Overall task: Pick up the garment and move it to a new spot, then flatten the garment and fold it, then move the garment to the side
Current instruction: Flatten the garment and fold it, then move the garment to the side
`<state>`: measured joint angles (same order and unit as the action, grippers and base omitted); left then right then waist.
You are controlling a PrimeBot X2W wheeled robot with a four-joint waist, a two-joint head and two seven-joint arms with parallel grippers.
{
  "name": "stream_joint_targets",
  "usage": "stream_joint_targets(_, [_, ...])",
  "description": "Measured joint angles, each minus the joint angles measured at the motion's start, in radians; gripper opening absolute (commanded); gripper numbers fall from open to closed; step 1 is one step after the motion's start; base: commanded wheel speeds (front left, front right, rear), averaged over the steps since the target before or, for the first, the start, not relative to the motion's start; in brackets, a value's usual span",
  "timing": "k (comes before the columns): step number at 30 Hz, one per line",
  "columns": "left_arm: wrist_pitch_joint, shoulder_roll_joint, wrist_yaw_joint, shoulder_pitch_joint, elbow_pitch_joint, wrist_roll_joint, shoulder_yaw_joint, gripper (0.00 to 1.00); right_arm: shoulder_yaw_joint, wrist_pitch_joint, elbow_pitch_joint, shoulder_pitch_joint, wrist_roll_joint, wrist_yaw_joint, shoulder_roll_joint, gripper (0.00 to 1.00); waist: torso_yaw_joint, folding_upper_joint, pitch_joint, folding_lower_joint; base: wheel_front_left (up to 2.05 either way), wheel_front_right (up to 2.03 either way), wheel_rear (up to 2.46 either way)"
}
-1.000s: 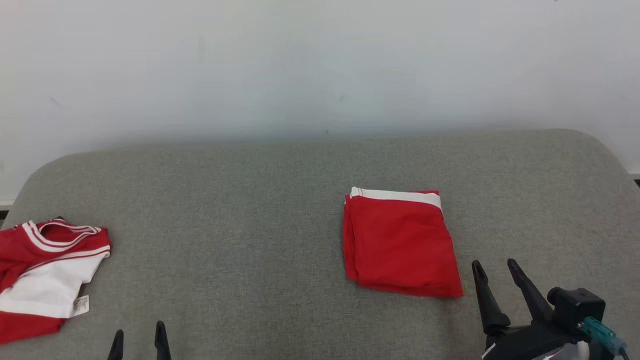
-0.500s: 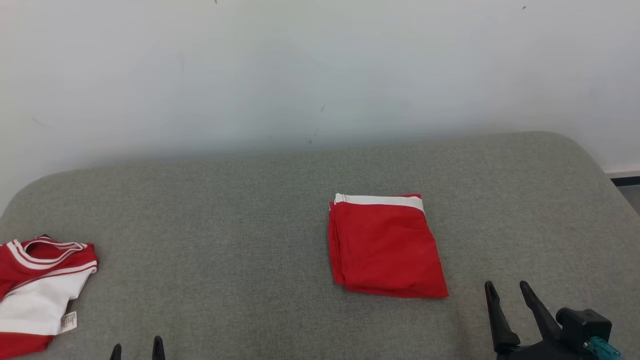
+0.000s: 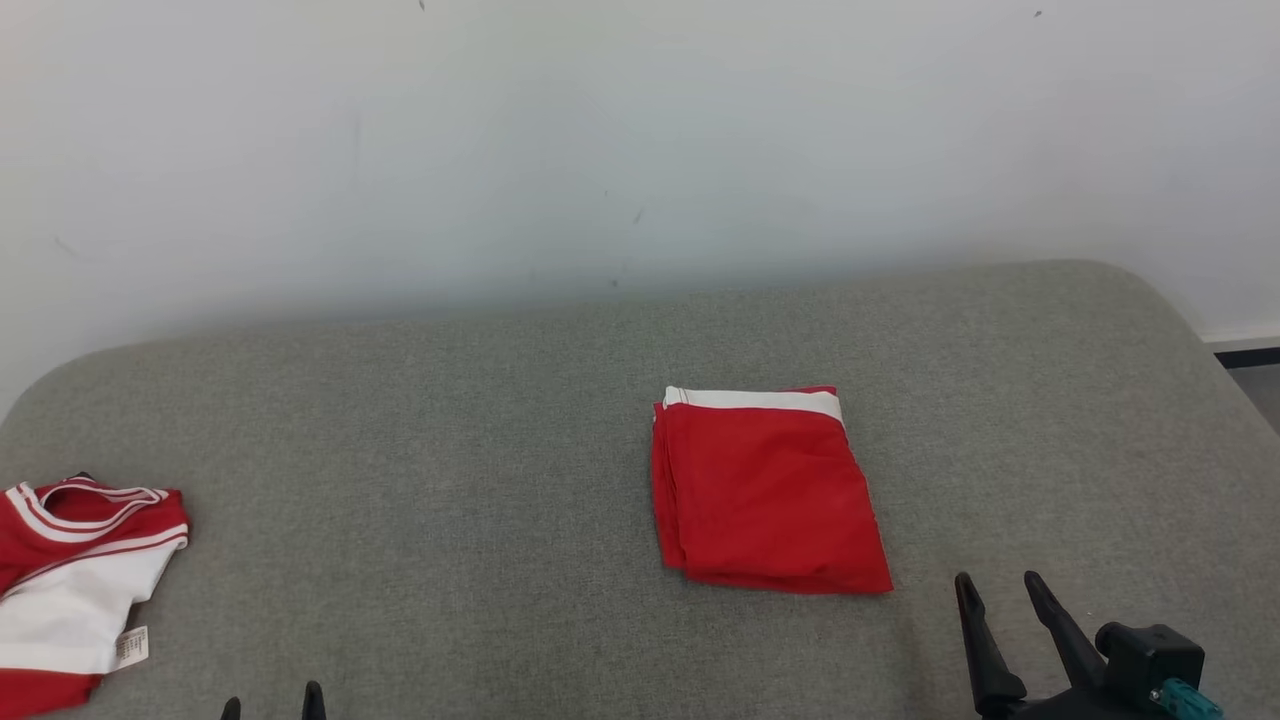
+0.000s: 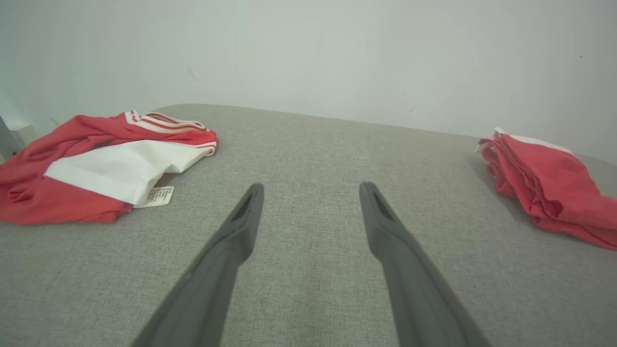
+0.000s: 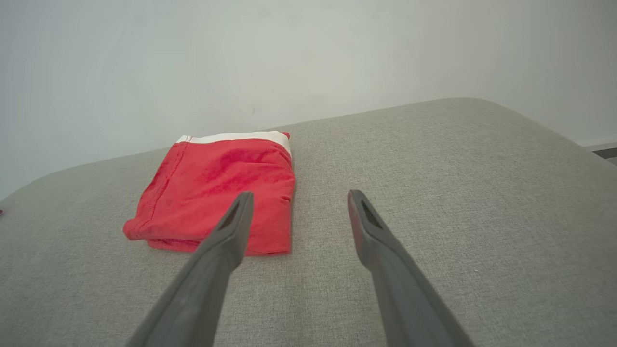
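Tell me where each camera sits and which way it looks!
Head camera: up on the robot's head, looking forward and down at the grey cushion, folded red cloth and red-and-white shirt; left pincer and right pincer poke up at the bottom.
Left wrist camera: on the left arm, looking along its open pincer over the cushion, shirt to one side, folded cloth to the other.
Right wrist camera: on the right arm, looking along its open pincer at the folded cloth.
Shared: both wrist cameras see the folded cloth.
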<state>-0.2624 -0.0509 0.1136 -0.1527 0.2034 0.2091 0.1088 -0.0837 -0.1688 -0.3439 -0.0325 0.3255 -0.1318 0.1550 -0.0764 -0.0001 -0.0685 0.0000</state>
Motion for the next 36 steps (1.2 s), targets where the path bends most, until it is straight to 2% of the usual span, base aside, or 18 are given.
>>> stream_joint_targets(22, [0.0, 0.0, 0.002, 0.011, 0.006, -0.006, -0.004, 1.0, -0.012, 0.015, -0.01, -0.017, 0.008, 0.0, -0.005, 1.0, 0.013, 0.0, 0.025, 0.0, 0.0, 0.0, 0.0])
stream_joint_targets(28, [0.0, 0.0, 0.002, 0.017, -0.002, -0.007, -0.02, 1.0, -0.012, 0.149, 0.024, -0.069, 0.021, 0.0, 0.009, 1.0, 0.03, 0.0001, 0.04, 0.0, 0.0, 0.0, 0.0])
stream_joint_targets(36, [0.0, 0.0, 0.002, 0.051, -0.032, -0.017, -0.052, 1.0, 0.038, 0.562, 0.065, -0.207, 0.057, 0.0, 0.05, 1.0, 0.064, 0.0001, 0.082, 0.0, 0.0, 0.0, 0.0])
